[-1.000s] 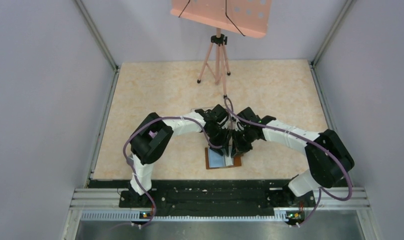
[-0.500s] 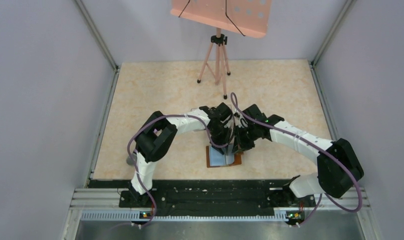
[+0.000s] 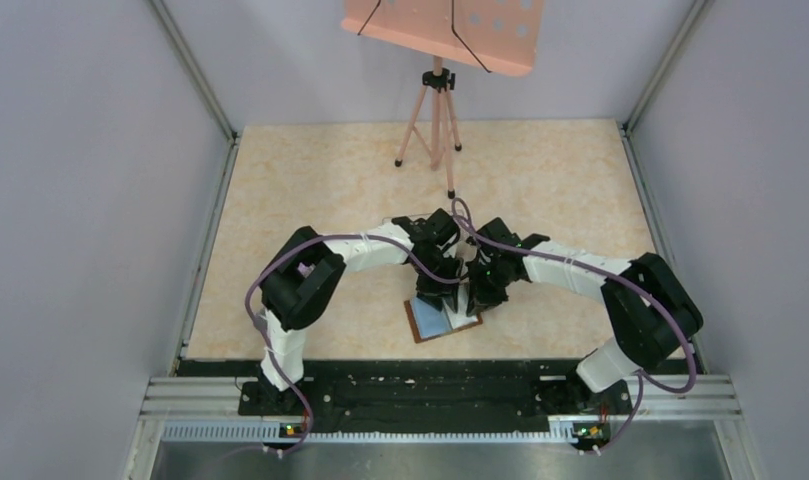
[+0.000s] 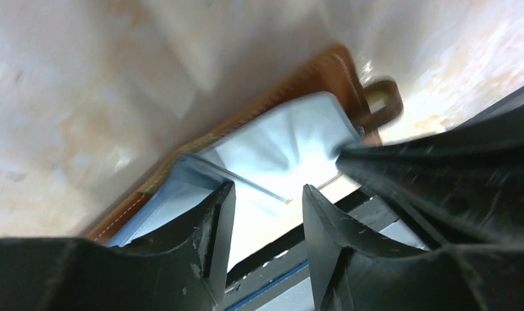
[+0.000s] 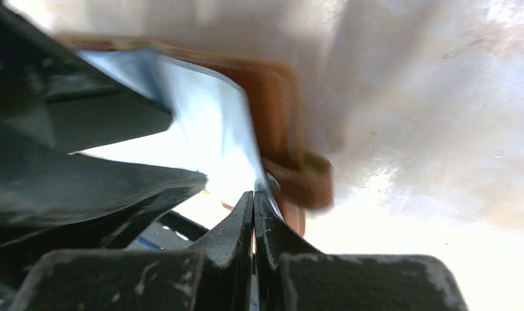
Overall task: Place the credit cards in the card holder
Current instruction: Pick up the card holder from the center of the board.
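Your right gripper (image 5: 253,194), pinched shut at the pocket edge by the snap tab (image 5: 307,178), likely steadies the open card holder (image 3: 443,322) lying on the desk (image 3: 540,180) near the arms, while your left gripper (image 4: 262,214) stands half-open over a pale blue card (image 4: 291,142) there.

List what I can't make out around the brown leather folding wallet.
Left wrist view: blur; beyond the left gripper, the pale blue sheet could be card or pocket.
Right wrist view: whether the shut right gripper pinches anything is unclear; the left gripper hides much of the brown leather folding wallet.
Top view: both grippers cover the wallet's far part; cards too small to count.
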### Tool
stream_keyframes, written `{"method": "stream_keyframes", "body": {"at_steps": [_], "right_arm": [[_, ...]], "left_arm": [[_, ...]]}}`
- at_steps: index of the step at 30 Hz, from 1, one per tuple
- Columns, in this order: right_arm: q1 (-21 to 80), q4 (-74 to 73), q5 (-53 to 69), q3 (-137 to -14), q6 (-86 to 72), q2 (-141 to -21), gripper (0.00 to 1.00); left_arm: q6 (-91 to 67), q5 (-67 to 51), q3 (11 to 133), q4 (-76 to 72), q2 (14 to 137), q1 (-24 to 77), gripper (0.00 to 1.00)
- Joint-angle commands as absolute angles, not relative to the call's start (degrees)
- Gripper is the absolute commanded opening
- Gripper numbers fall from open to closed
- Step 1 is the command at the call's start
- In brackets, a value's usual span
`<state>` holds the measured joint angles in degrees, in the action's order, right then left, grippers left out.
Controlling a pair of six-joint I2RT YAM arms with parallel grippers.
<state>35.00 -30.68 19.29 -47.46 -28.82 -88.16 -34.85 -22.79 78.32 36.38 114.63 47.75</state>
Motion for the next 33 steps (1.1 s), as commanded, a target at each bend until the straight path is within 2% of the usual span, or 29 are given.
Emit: {"method": "stream_keyframes", "body": {"at_steps": [1, 10, 16, 20, 21, 24, 26, 30, 33], "right_arm": [[33.4, -27.5, 15.4, -46.4, -28.3, -89.7, 0.0], [32.3, -26.0, 17.3, -45.9, -27.0, -93.8, 0.0], [32.3, -25.6, 20.3, -46.3, -26.5, -92.4, 0.0], [32.3, -23.7, 24.6, -45.8, -26.6, -88.1, 0.0], [32.2, -22.8, 25.3, -45.3, -27.1, -86.8, 0.03], [31.6, -18.8, 27.8, -43.3, -29.2, -85.3, 0.3], [30.7, -15.9, 30.6, -42.0, -30.3, -86.2, 0.43], [29.4, -12.6, 33.4, -40.2, -30.5, -87.4, 0.6], [29.2, -7.8, 36.4, -38.6, -31.4, -87.8, 0.65]], "left_arm": [[-36.4, -18.8, 71.9, 34.6, 106.3, 46.4, 0.5], [-38.4, -16.5, 58.6, 32.9, 98.5, 41.9, 0.56], [-36.8, -15.5, 59.2, 33.0, 96.9, 41.8, 0.59], [-35.9, -17.3, 63.8, 32.3, 101.5, 41.9, 0.57], [-35.7, -17.7, 64.9, 32.2, 102.9, 41.9, 0.57], [-35.2, -19.0, 68.1, 32.6, 105.9, 41.9, 0.55], [-35.3, -19.3, 68.6, 32.5, 106.5, 41.9, 0.55], [-35.5, -19.2, 68.3, 32.5, 106.3, 41.9, 0.54], [-35.6, -19.8, 67.5, 32.0, 106.3, 41.8, 0.53]]}}
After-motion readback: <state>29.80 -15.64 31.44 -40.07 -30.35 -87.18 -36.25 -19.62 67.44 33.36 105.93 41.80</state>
